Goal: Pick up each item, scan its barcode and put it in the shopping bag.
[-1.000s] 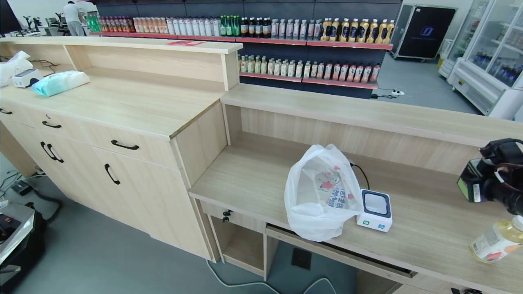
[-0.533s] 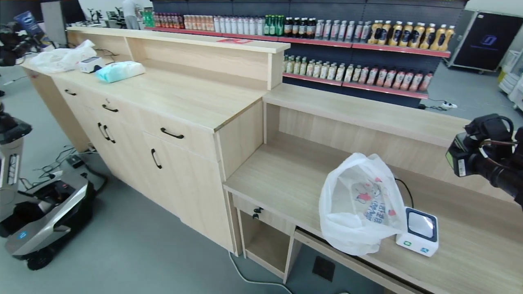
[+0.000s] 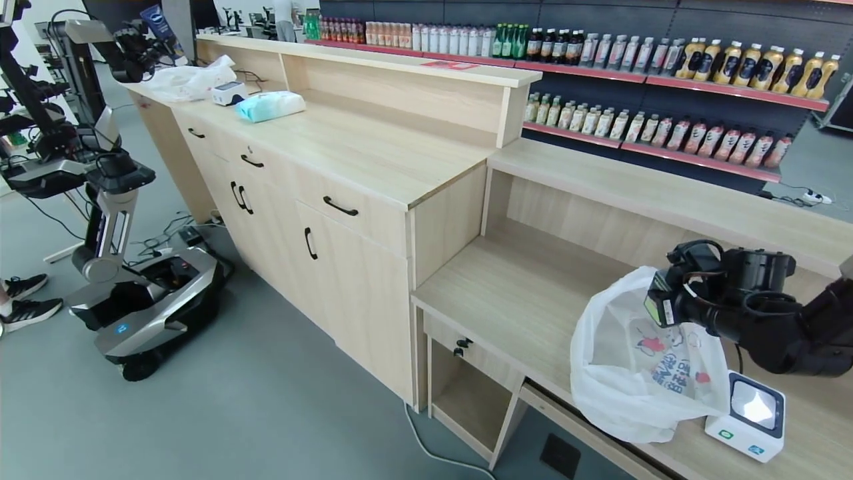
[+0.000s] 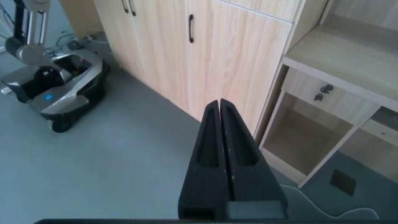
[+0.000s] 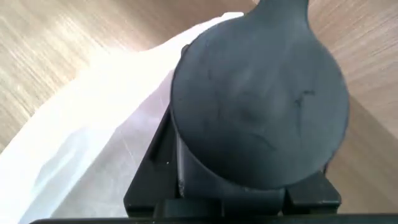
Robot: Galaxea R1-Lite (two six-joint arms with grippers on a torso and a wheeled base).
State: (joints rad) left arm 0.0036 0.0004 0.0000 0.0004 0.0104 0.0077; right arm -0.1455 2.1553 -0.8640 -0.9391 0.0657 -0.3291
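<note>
My left pincer [image 4: 220, 109] is hanging clenched on nothing over the floor [image 4: 124, 149]. The shopping bag [image 3: 626, 380] is sitting right under my right pincer [image 3: 670, 303], which is gripping 1 dark round item [image 5: 258, 93]. I am bagging it, I judge; next needs lowering, then releasing.

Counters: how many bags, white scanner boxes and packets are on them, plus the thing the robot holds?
Plastic bags: 2
White scanner boxes: 2
Teal packet: 1
Dark round item held above the near bag: 1
Total: 6
</note>
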